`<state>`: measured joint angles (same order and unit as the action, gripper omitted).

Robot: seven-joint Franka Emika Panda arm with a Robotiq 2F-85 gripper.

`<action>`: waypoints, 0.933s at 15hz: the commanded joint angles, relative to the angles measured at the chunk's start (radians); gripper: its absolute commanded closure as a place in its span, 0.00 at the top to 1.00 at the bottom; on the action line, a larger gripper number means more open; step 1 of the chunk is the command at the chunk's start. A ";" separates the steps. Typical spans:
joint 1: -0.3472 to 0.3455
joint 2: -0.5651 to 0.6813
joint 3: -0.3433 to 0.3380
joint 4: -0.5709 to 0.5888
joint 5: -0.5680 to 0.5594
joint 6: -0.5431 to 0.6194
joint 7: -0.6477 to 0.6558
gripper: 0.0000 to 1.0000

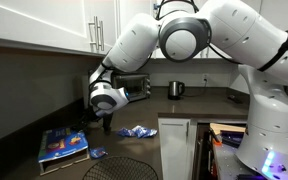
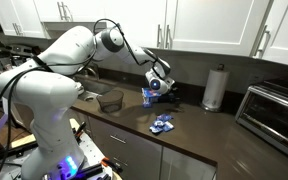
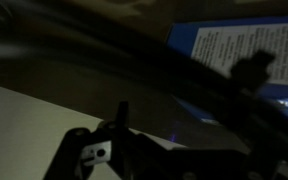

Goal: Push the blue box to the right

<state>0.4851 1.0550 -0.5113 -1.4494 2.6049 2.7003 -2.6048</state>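
The blue box [image 1: 62, 146] lies flat on the dark counter, with a colourful picture on top and pale edges. In an exterior view it shows as a small blue shape [image 2: 148, 96] just under the gripper. My gripper [image 1: 105, 124] points more sideways than down beside the box's far right corner, close to it; contact is not clear. It also shows in an exterior view [image 2: 156, 87]. The wrist view is very dark. It shows the box's blue face with a white text panel [image 3: 234, 40] at the upper right. The fingers are dark shapes and their opening is not readable.
Crumpled blue-and-white wrappers [image 1: 136, 131] lie right of the gripper, also seen in an exterior view [image 2: 164, 124]. A small packet [image 1: 97, 153] lies by the box. A toaster oven [image 1: 134, 87], a kettle [image 1: 176, 89], a paper towel roll [image 2: 215, 88] and a sink [image 2: 104, 98] stand around.
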 commanded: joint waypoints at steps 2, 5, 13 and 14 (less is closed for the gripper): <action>-0.014 0.019 -0.020 0.020 0.000 0.079 0.018 1.00; -0.007 0.011 -0.039 -0.021 0.000 0.065 0.048 1.00; 0.027 -0.002 -0.141 -0.115 0.000 0.049 0.171 1.00; 0.036 -0.002 -0.163 -0.130 0.000 0.047 0.194 1.00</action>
<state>0.4861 1.0564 -0.6130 -1.5180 2.6049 2.7436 -2.4713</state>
